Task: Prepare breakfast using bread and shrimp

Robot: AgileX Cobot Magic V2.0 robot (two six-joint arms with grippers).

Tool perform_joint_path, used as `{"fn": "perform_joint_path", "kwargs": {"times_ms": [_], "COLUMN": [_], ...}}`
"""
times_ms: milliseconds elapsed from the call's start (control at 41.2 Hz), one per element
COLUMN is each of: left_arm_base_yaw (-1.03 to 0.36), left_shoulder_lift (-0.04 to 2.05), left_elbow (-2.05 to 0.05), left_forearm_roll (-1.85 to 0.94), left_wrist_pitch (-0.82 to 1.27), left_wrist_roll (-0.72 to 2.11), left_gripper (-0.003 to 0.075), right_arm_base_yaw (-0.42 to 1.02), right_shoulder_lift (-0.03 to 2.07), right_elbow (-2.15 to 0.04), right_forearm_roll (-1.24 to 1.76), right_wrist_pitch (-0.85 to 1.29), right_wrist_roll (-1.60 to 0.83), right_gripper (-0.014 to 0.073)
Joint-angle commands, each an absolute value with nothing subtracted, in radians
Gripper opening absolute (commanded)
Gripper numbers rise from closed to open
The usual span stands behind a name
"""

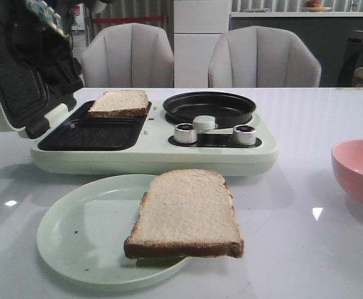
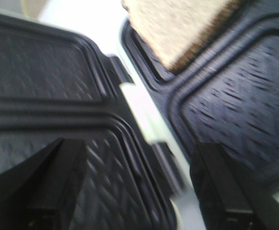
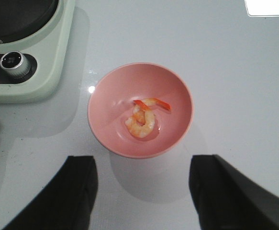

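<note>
Our right gripper (image 3: 141, 191) hangs above the table with its two dark fingers wide apart and nothing between them. Just beyond the fingertips sits the pink bowl (image 3: 175, 93), smooth and round, and in its bottom lie the two shrimp (image 3: 141, 120), small curled pieces, pale orange with redder tails.

Our left gripper (image 2: 139, 187) is also spread apart and empty. It hovers close over the hinge of the open sandwich maker (image 1: 150, 159), between the ribbed black lid plate (image 2: 39, 72) and the ribbed black base plate (image 2: 235, 96). This view is blurred, so we cannot read finer detail.

One bread slice (image 1: 120, 103) already lies on the far grill plate; its crumb is pale and porous and the crust is dark. The second bread slice (image 1: 186, 213) rests on the pale green plate (image 1: 81, 233) in front, and its near right part reaches over the rim.

We judge that the bread base is placed and the shrimp step is now in hand. The next move asks us to lower the right fingers into the bowl and close gently on the slippery, curved shrimp.
</note>
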State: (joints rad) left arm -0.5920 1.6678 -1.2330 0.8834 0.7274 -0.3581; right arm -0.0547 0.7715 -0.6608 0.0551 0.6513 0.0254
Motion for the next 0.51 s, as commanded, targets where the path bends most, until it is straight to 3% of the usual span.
{"fn": "perform_joint_path", "kwargs": {"times_ms": [0, 486], "left_arm_base_yaw": [-0.628, -0.696], "left_shoulder_lift": [1.542, 1.059], "left_elbow": [-1.26, -1.058], "left_forearm_roll": [0.737, 0.337], "left_wrist_pitch": [0.804, 0.873], "left_wrist_roll": [-0.274, -0.263], "left_gripper": [0.0511, 0.051], "right_arm_base_yaw": [-0.059, -0.059], "right_shoulder_lift": [0.773, 0.773], "right_elbow": [-0.693, -0.693], "right_forearm_roll": [0.05, 0.05], "right_wrist_pitch": [0.577, 0.577], "right_wrist_roll": [0.024, 0.024], "right_gripper": [0.0528, 0.0528]}}
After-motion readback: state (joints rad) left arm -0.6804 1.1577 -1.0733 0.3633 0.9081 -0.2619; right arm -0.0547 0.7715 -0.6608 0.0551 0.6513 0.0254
